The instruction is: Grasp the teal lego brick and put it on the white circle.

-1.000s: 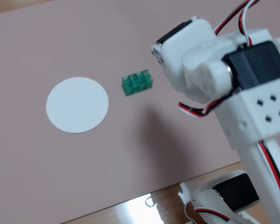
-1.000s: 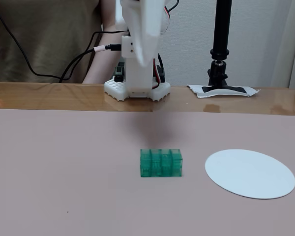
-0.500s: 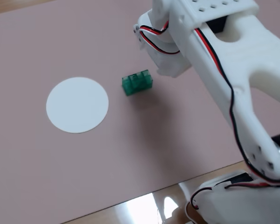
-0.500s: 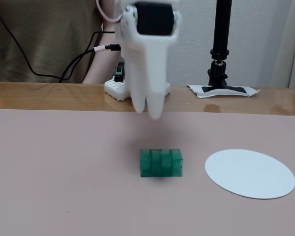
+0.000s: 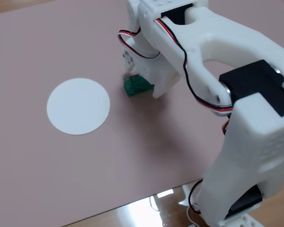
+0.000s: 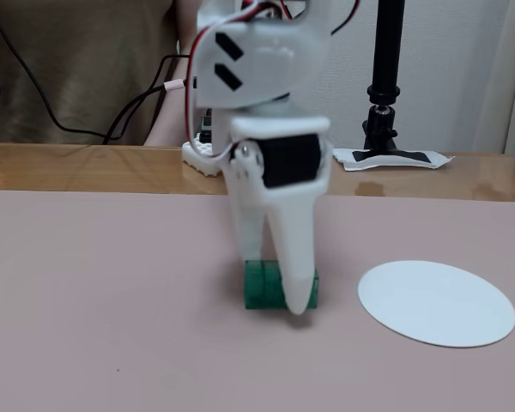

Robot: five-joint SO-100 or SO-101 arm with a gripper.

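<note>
The teal lego brick (image 5: 136, 85) lies on the pinkish mat, a short way right of the white circle (image 5: 78, 106) in a fixed view. My gripper (image 5: 143, 82) points down over the brick with its jaws apart, one finger on each side; the larger finger (image 5: 160, 84) stands at the brick's right end. In the other fixed view the brick (image 6: 262, 285) sits on the mat partly behind the front finger (image 6: 297, 275), with the gripper (image 6: 275, 283) around it and the white circle (image 6: 436, 302) to its right. The brick is not lifted.
The pink mat (image 5: 47, 170) covers most of the table; its near edge gives way to glossy wood (image 5: 146, 210). The arm's base (image 5: 246, 189) stands at the lower right. A black stand (image 6: 384, 77) and cables (image 6: 129, 120) are at the back.
</note>
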